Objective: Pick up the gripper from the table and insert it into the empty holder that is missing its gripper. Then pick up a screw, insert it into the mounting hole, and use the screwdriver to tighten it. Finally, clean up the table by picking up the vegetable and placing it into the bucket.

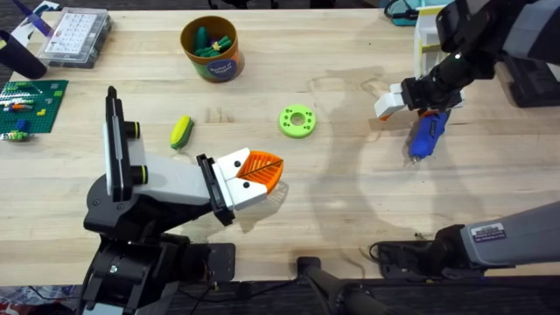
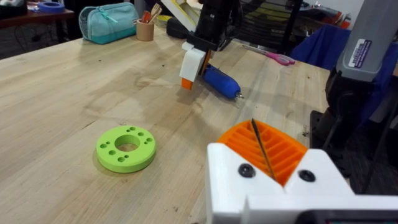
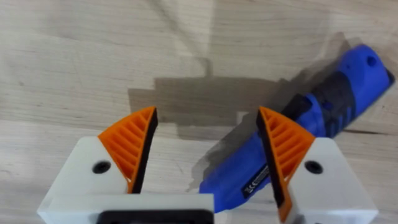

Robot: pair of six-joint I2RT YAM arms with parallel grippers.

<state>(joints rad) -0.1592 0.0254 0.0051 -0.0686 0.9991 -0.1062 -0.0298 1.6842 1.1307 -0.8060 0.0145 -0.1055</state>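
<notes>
The blue screwdriver (image 1: 426, 136) lies on the table at the right, and shows too as the screwdriver (image 2: 221, 81) and screwdriver (image 3: 357, 74). My right gripper (image 1: 391, 103) hangs open just above its far end; the right gripper (image 3: 208, 149) has its orange pads wide apart, and the tool runs slantwise under one pad (image 3: 283, 146). My left gripper (image 1: 260, 171) is shut with nothing in it, over the table's middle. The yellow-green vegetable (image 1: 181, 131) lies left of centre. The orange bucket (image 1: 212, 48) stands at the back. The loose gripper, holder and screw are out of view.
A bright green ring (image 1: 297, 121) lies mid-table, just ahead of my left gripper (image 2: 264, 152). A clear compartment box (image 1: 77, 35) and a green brick plate (image 1: 31, 105) sit at the far left. A white and yellow frame (image 1: 427, 35) stands behind the right arm.
</notes>
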